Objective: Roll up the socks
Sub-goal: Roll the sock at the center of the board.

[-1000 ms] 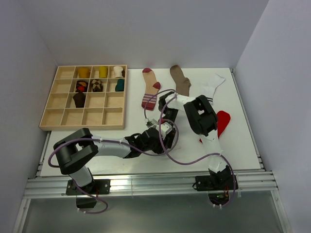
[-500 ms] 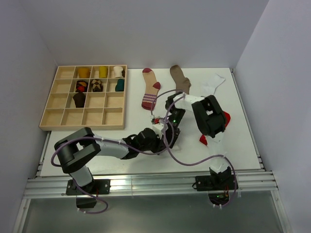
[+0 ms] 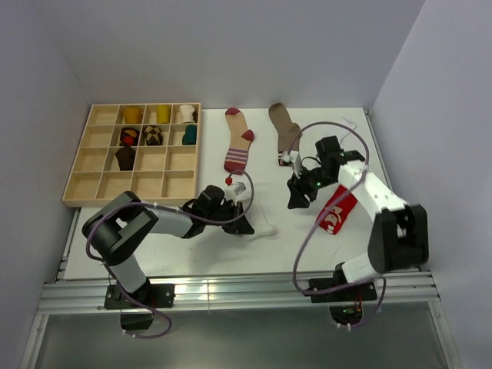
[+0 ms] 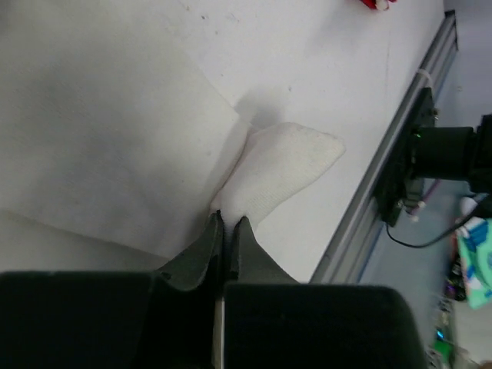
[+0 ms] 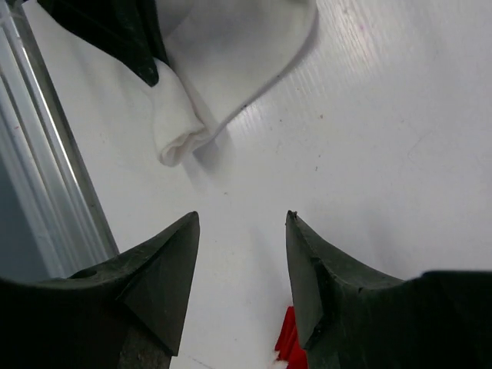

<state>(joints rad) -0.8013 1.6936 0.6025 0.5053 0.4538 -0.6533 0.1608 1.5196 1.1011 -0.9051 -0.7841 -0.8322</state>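
Note:
My left gripper lies low on the table, shut on the folded end of a white sock. In the left wrist view the jaws pinch the white sock at its narrow end. My right gripper hovers to the right of it, open and holding nothing; its wrist view shows bare table between the fingers. The white sock lies beyond them, and a red sock shows at the bottom edge. That red sock lies beside the right arm.
A brown sock and a pale sock with red heel and striped cuff lie flat at the back. A wooden compartment tray at the left holds several rolled socks. The table's metal rail runs close to the white sock.
My left gripper has shut on the white sock and stayed about where it was. My right gripper has opened, let go and swung away to the right, uncovering the red sock.

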